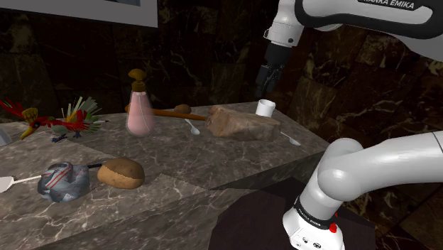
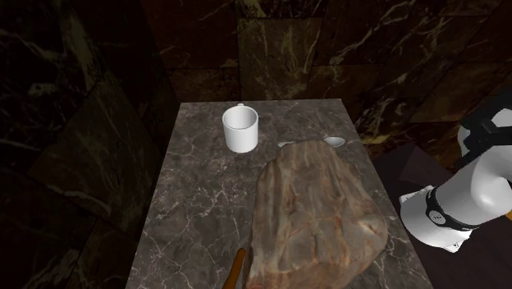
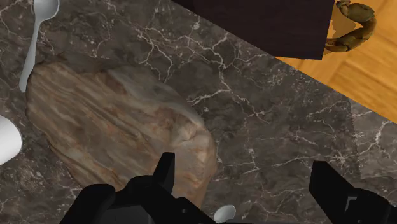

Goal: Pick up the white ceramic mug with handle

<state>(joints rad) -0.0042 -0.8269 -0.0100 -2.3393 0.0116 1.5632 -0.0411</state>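
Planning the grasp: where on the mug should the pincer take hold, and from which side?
Probably the mug by its rim wall, from straight above, one finger inside, one outside: it stands upright, mouth open, and the rock close beside it hampers a side approach.

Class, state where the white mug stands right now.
In the shoulder view, the white mug stands upright near the far right corner of the dark veined counter, just behind the brown rock.
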